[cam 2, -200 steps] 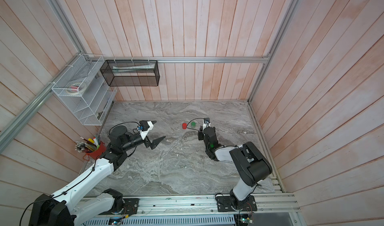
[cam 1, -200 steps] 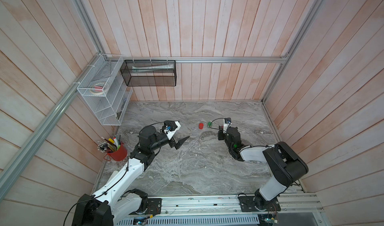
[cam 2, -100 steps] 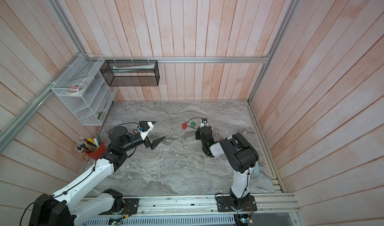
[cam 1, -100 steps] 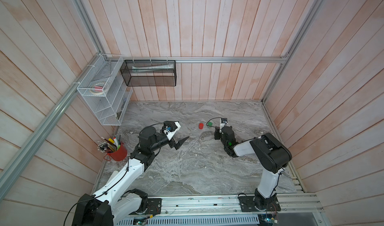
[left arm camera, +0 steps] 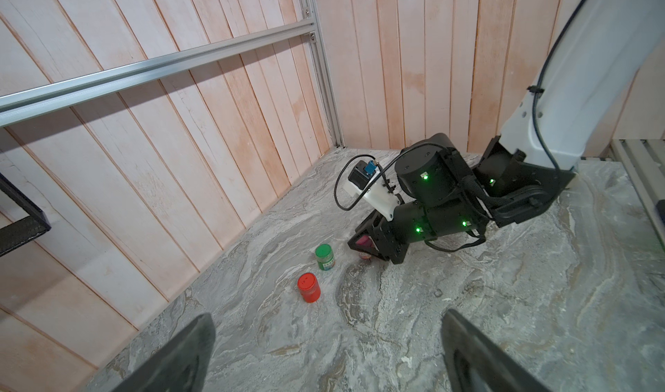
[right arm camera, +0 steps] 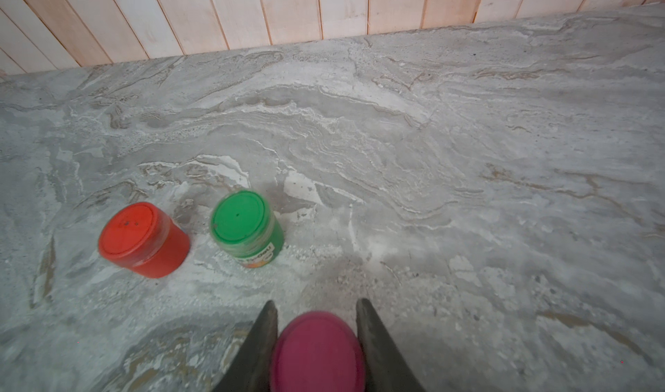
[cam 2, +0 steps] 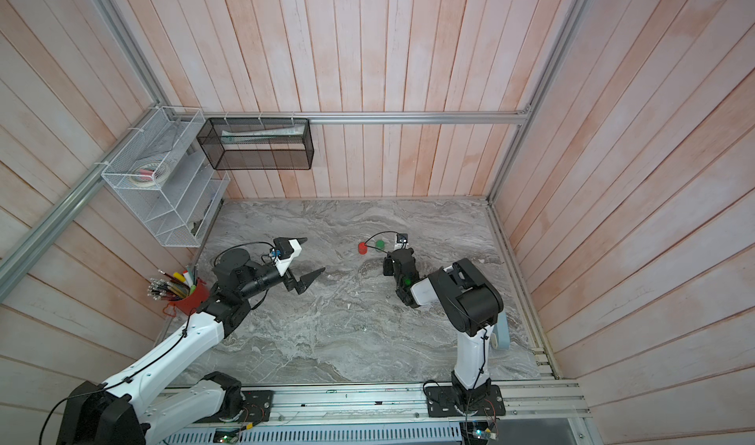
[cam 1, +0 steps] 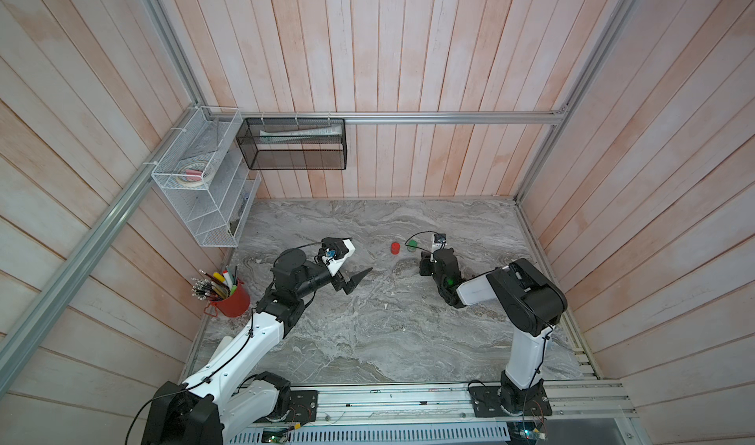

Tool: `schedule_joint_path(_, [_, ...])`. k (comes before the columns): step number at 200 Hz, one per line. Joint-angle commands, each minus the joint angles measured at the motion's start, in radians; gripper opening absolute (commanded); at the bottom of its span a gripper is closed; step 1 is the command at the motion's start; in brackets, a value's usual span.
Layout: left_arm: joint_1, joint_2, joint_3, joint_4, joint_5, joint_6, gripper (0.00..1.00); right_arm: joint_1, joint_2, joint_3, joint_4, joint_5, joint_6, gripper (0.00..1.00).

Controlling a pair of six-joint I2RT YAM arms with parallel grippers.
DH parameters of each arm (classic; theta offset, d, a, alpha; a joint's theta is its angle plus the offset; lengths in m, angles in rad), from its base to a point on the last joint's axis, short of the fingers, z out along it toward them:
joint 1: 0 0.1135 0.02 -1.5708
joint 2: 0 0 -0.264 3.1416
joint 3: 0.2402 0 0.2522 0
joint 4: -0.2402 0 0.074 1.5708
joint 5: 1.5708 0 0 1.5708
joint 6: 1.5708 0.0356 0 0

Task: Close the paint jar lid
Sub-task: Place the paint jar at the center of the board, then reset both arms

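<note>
The right claw (right arm camera: 316, 303) is closed on the pink paint jar (right arm camera: 318, 350) – its two dark fingers (right arm camera: 264, 336) press against either side of the lid (left arm camera: 363, 242), which sits on top of the jar. Whether the lid is fully seated cannot be told. In the left wrist view, the jar's lower part shows under the right claw (left arm camera: 367, 246), down at the counter (cam 1: 388, 340). It stands right of the middle, in the far half of the grey marbled surface. In both top views, the arm hides it.

Just left of the pink jar and slightly farther stands a green jar (right arm camera: 246, 228), lid on. A red jar (right arm camera: 144, 239), also lidded, stands left of the green one, close but apart from it. Neither touches the right claw.

The left claw (cam 2: 313, 255) is spread wide and holds nothing – it hangs above the counter left of the middle, pointing toward the jars and well apart from them.

At the near left edge stands a red cup (cam 1: 231, 300) full of pens and brushes. A white wire rack (cam 1: 204, 193) hangs on the left wall, with a black mesh basket (cam 1: 294, 144) on the far wall.
</note>
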Motion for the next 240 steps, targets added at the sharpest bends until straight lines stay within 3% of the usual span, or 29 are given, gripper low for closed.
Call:
schedule_joint_path(1, [-0.004, -0.008, -0.02, 0.02, -0.001, -0.009, 1.0, -0.003, 0.023, -0.003, -0.006, -0.017, 0.01, 0.18])
schedule_joint_path(10, [-0.004, -0.007, -0.023, 0.024, -0.001, -0.015, 1.0, -0.004, 0.026, -0.002, -0.003, -0.023, 0.01, 0.24])
schedule_joint_path(38, [-0.003, -0.006, -0.023, 0.03, -0.001, -0.022, 1.0, -0.004, 0.02, -0.016, 0.011, -0.019, 0.012, 0.6])
schedule_joint_path(48, [-0.004, -0.009, -0.023, 0.03, -0.004, -0.022, 1.0, -0.003, 0.007, -0.025, 0.02, -0.017, 0.01, 0.81])
schedule_joint_path(77, [-0.002, -0.018, -0.026, 0.035, -0.019, -0.032, 1.0, -0.001, -0.05, -0.032, 0.007, 0.005, -0.012, 0.98])
schedule_joint_path(102, [-0.004, -0.028, -0.023, 0.039, -0.105, -0.084, 1.0, 0.0, -0.16, -0.034, -0.029, 0.035, -0.044, 0.98])
schedule_joint_path(144, [0.003, -0.033, -0.179, 0.175, -0.554, -0.248, 1.0, -0.009, -0.49, -0.064, -0.183, 0.105, -0.111, 0.98])
schedule_joint_path(177, [0.056, 0.009, -0.358, 0.353, -0.765, -0.197, 1.0, -0.126, -0.736, -0.192, -0.277, 0.127, -0.16, 0.98])
schedule_joint_path(191, [0.099, 0.052, -0.425, 0.463, -0.798, -0.177, 1.0, -0.238, -0.802, -0.255, -0.304, 0.117, -0.122, 0.98])
schedule_joint_path(206, [0.144, 0.113, -0.492, 0.615, -0.804, -0.165, 1.0, -0.357, -0.833, -0.327, -0.283, 0.011, -0.135, 0.98])
schedule_joint_path(219, [0.168, 0.162, -0.511, 0.724, -0.806, -0.142, 1.0, -0.372, -0.818, -0.443, -0.085, 0.09, -0.207, 0.98])
schedule_joint_path(240, [0.258, 0.224, -0.505, 0.825, -0.696, -0.189, 1.0, -0.382, -0.73, -0.55, 0.12, 0.125, -0.295, 0.98])
